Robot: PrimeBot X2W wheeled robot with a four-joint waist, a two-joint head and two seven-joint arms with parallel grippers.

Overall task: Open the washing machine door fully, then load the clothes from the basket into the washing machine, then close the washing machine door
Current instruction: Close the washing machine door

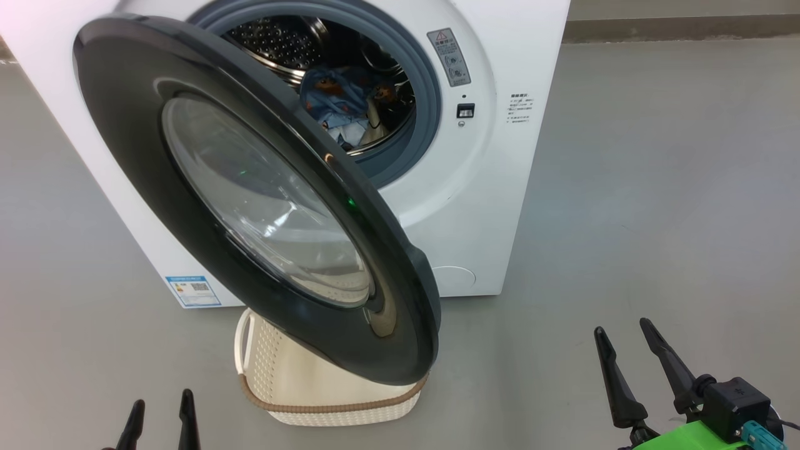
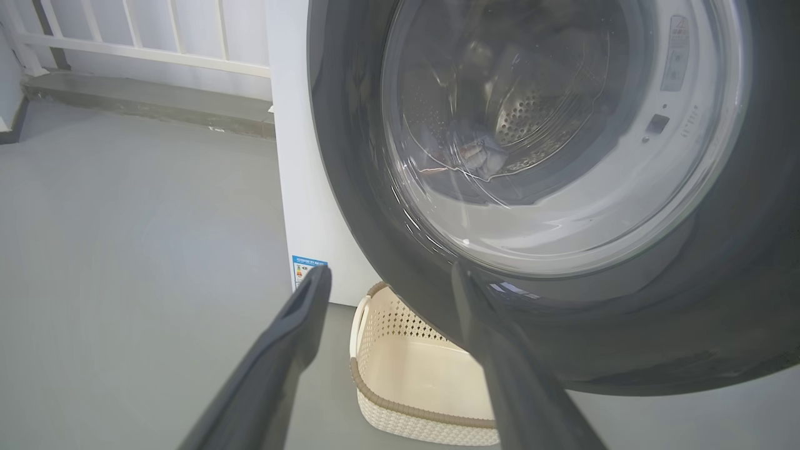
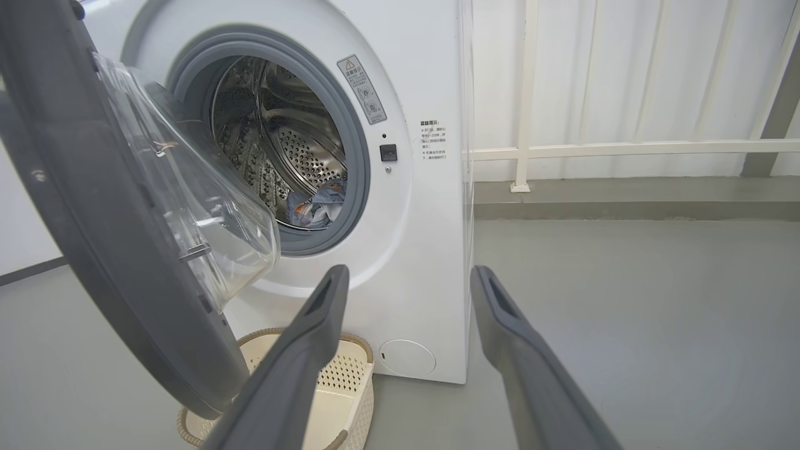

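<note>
The white washing machine [image 1: 475, 206] stands ahead with its black-rimmed door [image 1: 206, 112] swung partly open, hanging over the cream basket [image 1: 300, 394] on the floor. Light blue clothes [image 1: 340, 103] with orange figures lie inside the steel drum; they also show in the right wrist view as clothes [image 3: 315, 209]. What I see of the basket [image 2: 425, 375] inside holds nothing. My left gripper [image 1: 161, 415] is open at the lower left, short of the door [image 2: 687, 325]. My right gripper [image 1: 622, 347] is open at the lower right, apart from the machine [image 3: 419, 250], empty.
Grey floor [image 1: 656, 187] spreads around the machine. A white railing [image 3: 625, 150] on a low curb runs behind it. A blue label [image 1: 194, 290] sits low on the machine's front.
</note>
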